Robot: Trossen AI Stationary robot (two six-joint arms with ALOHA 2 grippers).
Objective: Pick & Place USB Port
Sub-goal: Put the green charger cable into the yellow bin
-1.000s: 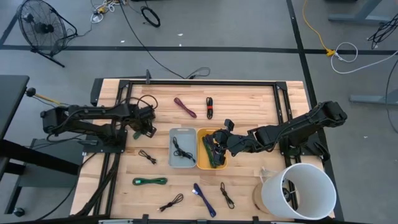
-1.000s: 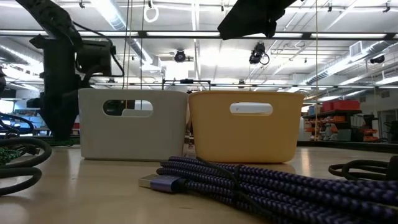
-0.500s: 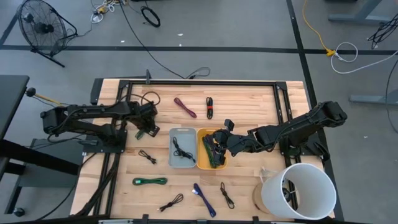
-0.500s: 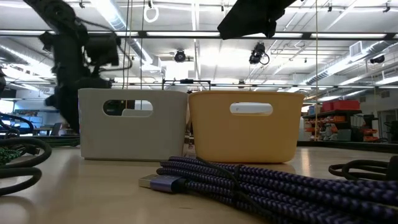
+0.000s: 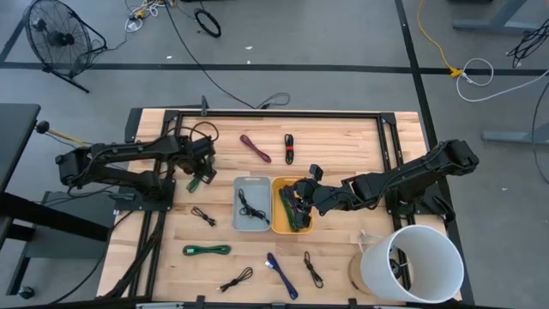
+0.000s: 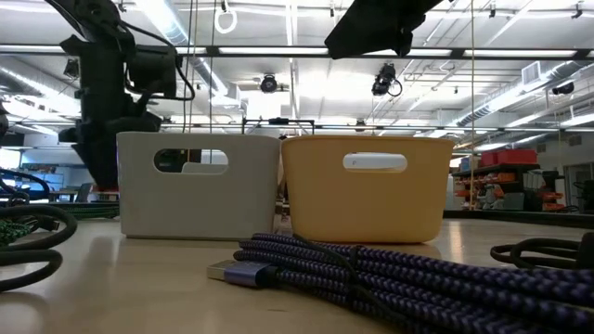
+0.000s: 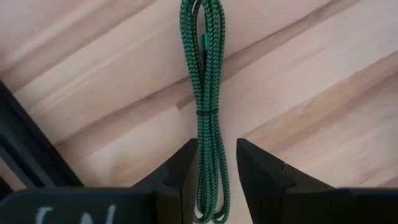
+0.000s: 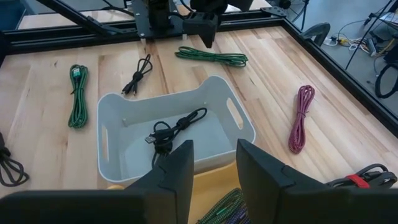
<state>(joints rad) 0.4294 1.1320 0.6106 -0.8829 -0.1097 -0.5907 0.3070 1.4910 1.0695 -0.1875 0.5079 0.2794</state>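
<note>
Blue cable (image 6: 371,269): nearest the low camera, coiled on the table (image 5: 343,137).
Grey bin (image 5: 250,204): mid-table, one black cable (image 8: 174,127) inside.
Yellow bin (image 5: 292,206): touching the grey bin's right side.
Right gripper (image 5: 300,196): over the yellow bin; fingers (image 8: 177,171) spread, nothing between them.
Left gripper (image 5: 204,176): left of the grey bin; fingers (image 7: 261,177) spread above a green cable (image 7: 208,124) lying on the table, not pinching it.
Maroon cable (image 5: 255,148): far side of the table.

A black cable (image 8: 174,129) lies in the white bin (image 8: 239,134).
</note>
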